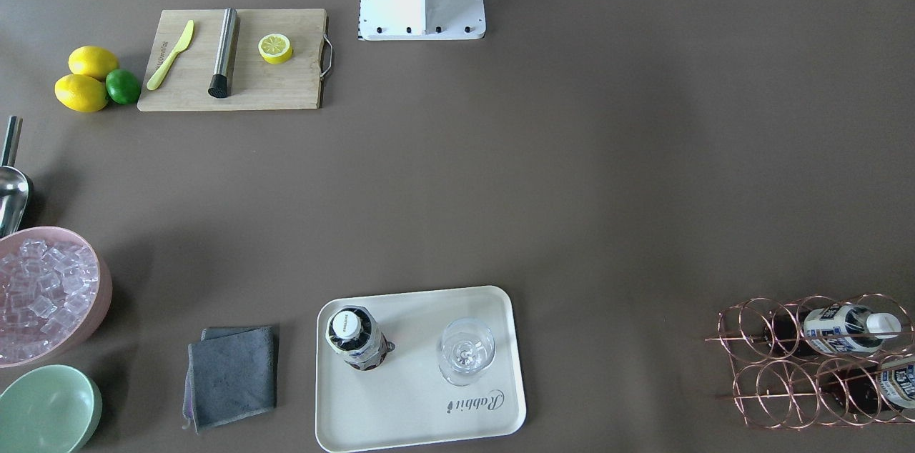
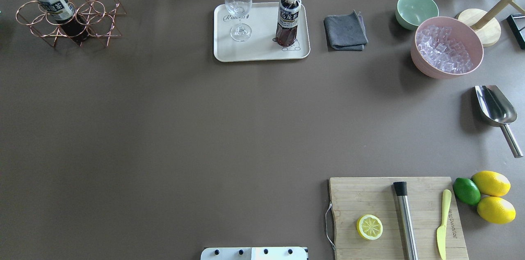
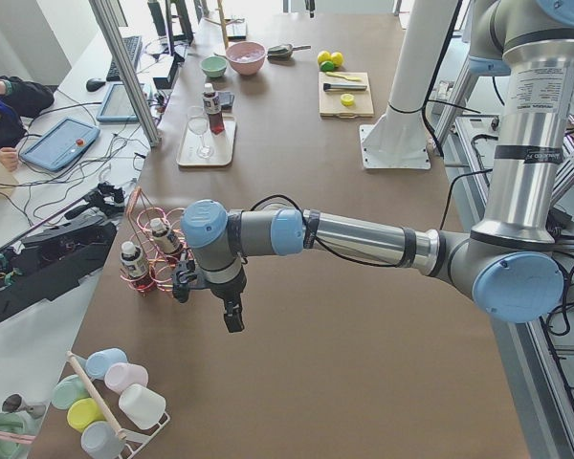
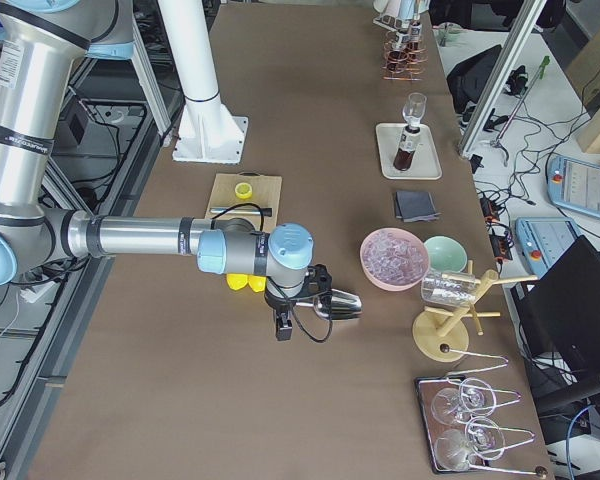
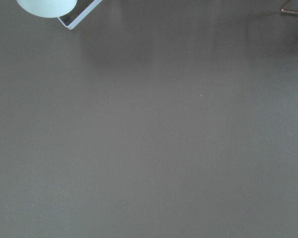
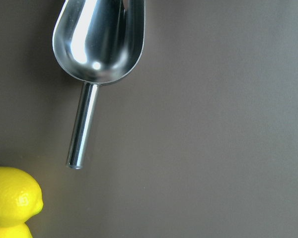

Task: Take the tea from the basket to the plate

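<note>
One tea bottle (image 2: pixel 288 16) stands upright on the cream plate (image 2: pixel 258 49), beside a wine glass (image 2: pixel 238 10); it also shows in the front view (image 1: pixel 355 336). Two more tea bottles (image 1: pixel 843 329) (image 1: pixel 902 380) lie in the copper wire basket (image 1: pixel 779 367) at the table's far left corner. My left gripper (image 3: pixel 231 316) hangs over bare table just short of the basket (image 3: pixel 148 244). My right gripper (image 4: pixel 283 325) hangs near the metal scoop. Neither shows outside the side views, so I cannot tell whether they are open or shut.
A pink bowl of ice (image 2: pixel 446 46), green bowl (image 2: pixel 416 10) and grey cloth (image 2: pixel 345 32) sit right of the plate. A scoop (image 2: pixel 496 112), lemons (image 2: pixel 492 196), a lime and a cutting board (image 2: pixel 398 217) with knife, muddler and lemon half lie near right.
</note>
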`<state>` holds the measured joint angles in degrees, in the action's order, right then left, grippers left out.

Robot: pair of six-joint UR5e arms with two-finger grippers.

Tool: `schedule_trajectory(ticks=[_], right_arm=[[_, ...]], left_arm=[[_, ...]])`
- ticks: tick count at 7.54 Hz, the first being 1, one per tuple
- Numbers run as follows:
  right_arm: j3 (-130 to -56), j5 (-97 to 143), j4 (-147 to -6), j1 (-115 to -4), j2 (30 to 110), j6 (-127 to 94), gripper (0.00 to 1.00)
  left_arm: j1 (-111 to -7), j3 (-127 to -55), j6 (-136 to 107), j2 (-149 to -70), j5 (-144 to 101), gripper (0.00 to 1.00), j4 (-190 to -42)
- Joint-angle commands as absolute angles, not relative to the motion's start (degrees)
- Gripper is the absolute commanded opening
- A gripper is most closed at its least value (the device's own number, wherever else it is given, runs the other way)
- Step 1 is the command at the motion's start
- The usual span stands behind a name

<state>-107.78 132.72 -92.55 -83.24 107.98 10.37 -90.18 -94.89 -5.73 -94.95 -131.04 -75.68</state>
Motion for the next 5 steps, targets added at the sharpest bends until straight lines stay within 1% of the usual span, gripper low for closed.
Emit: schedule_trajectory(ticks=[1, 5], right_arm=[[-107.3, 132.5, -92.5, -83.2, 107.8, 10.1, 0.99], [-107.4, 132.5, -92.5, -83.2, 107.8, 10.0, 0.99]], left_arm=[[-90.2, -95.1, -5.7, -95.4, -131.0, 0.98, -75.7], [-90.2, -94.9, -5.5, -95.3, -130.8, 0.98, -76.7]])
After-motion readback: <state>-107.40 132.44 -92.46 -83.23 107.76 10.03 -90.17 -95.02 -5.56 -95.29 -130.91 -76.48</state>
